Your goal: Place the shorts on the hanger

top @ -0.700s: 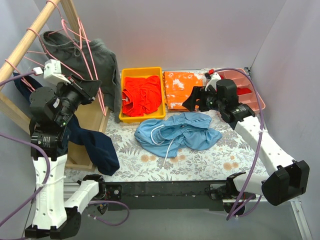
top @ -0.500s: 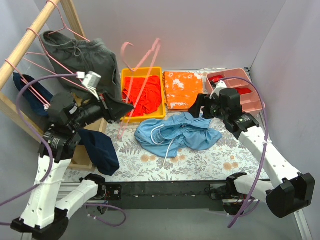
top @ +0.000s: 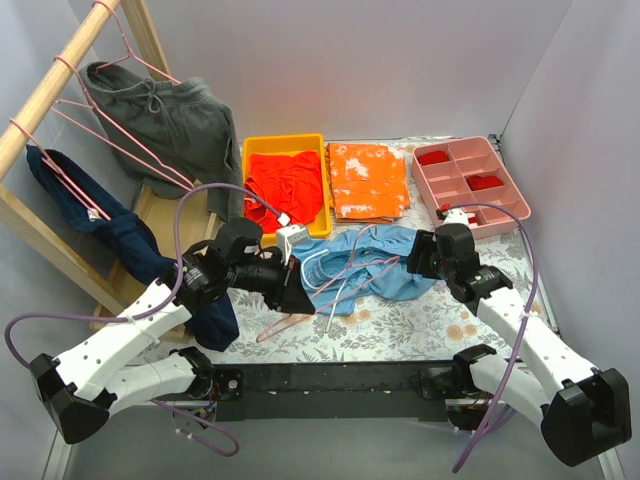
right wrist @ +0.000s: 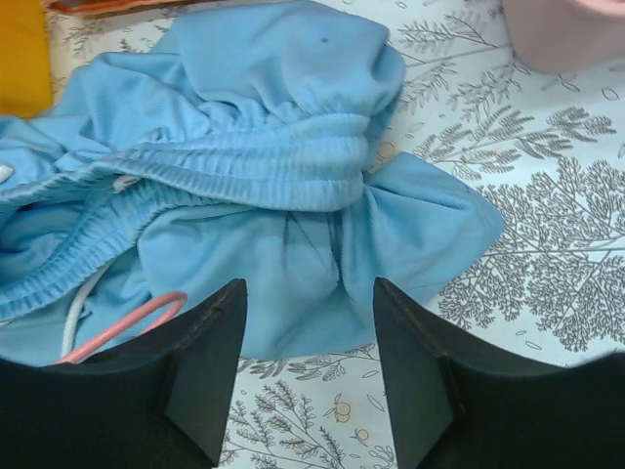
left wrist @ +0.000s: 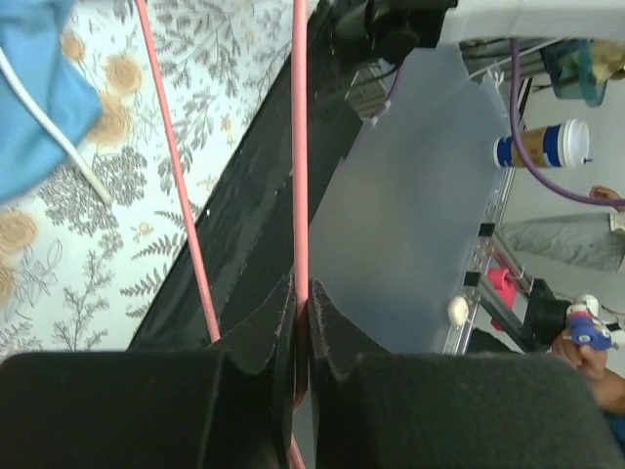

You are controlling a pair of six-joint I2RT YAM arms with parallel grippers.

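Observation:
The light blue shorts (top: 372, 264) lie crumpled on the floral table mat, mid-table. My left gripper (top: 296, 292) is shut on a wire of the pink hanger (top: 283, 325), well above the table by the shorts' left edge. The hanger is held slanted above the shorts. In the left wrist view the fingers clamp one pink wire (left wrist: 300, 147), with a corner of the shorts (left wrist: 39, 68) at top left. My right gripper (top: 425, 256) is open just above the shorts' right edge. Its wrist view shows the shorts (right wrist: 264, 176) between the open fingers and one corner of the hanger at lower left.
A yellow bin (top: 318, 186) of red clothes, folded orange shorts (top: 368, 180) and a pink compartment tray (top: 470, 185) stand at the back. A wooden rack (top: 50, 90) on the left holds dark grey shorts (top: 170, 110), a navy garment (top: 130, 240) and more pink hangers (top: 110, 140).

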